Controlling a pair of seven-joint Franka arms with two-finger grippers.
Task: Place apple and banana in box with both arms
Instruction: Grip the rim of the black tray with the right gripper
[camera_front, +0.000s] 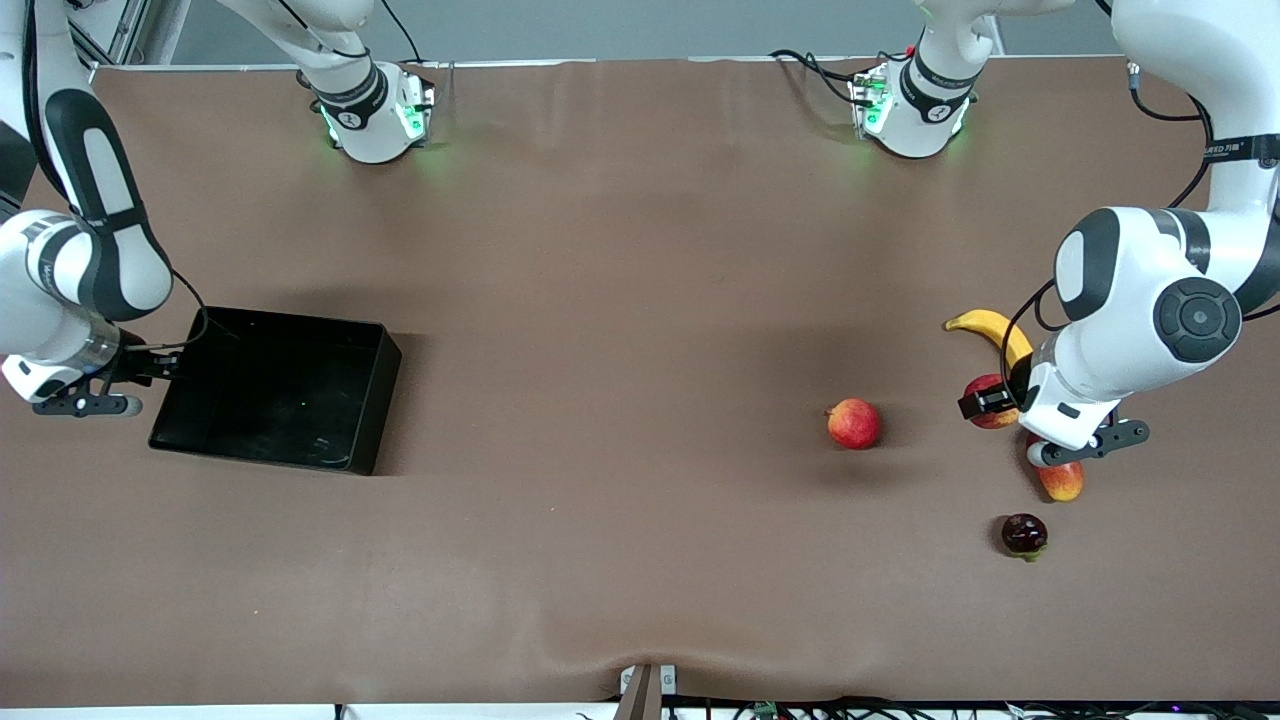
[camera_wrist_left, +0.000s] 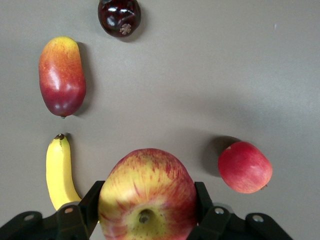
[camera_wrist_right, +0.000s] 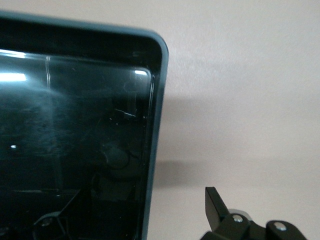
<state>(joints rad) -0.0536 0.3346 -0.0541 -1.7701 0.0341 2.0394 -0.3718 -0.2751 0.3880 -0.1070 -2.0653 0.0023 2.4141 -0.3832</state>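
Observation:
My left gripper (camera_front: 993, 400) is shut on the apple (camera_front: 990, 414), red with yellow streaks, seen stem dimple up between the fingers in the left wrist view (camera_wrist_left: 147, 182). It is held clear of the table. The banana (camera_front: 992, 329) lies on the table beside it, toward the robots' bases; it also shows in the left wrist view (camera_wrist_left: 59, 172). The black box (camera_front: 378, 385) stands at the right arm's end. My right gripper (camera_front: 160, 366) is open astride the box's end wall (camera_wrist_right: 156, 130), one finger (camera_wrist_right: 215, 206) outside it.
A pinker-red round fruit (camera_front: 853, 423) lies toward the table's middle from the apple. A red-yellow mango (camera_front: 1063, 481) and a dark round fruit (camera_front: 1024, 534) lie nearer to the front camera than the left gripper.

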